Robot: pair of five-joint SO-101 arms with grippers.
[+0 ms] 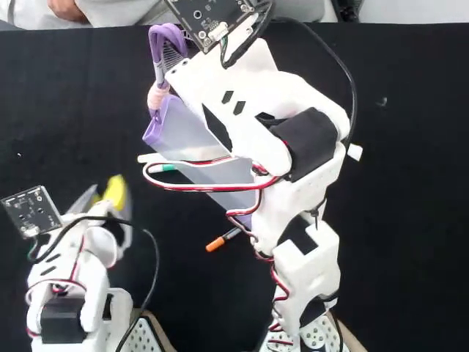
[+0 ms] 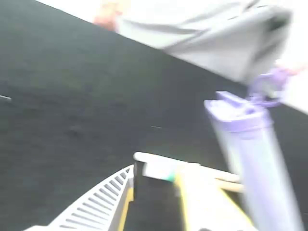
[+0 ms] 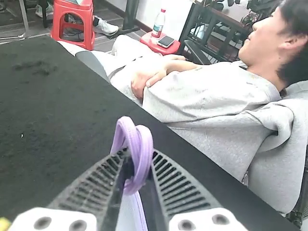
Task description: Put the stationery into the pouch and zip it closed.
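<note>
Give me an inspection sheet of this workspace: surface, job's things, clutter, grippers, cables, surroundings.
Surface: black table, a few pale specks.
Job's things: purple pouch tilted, held by its loop; white pen and orange-tipped pen lie on the table by the pouch.
Clutter: nothing seen.
Grippers: right gripper jaws shut on the loop; left gripper jaws open, holding nothing, near the white pen.
Cables: red, white and black wires sag from the right arm across the pouch; black cable arcs over that arm.
Surroundings: red stool and bottle beyond the table.
</note>
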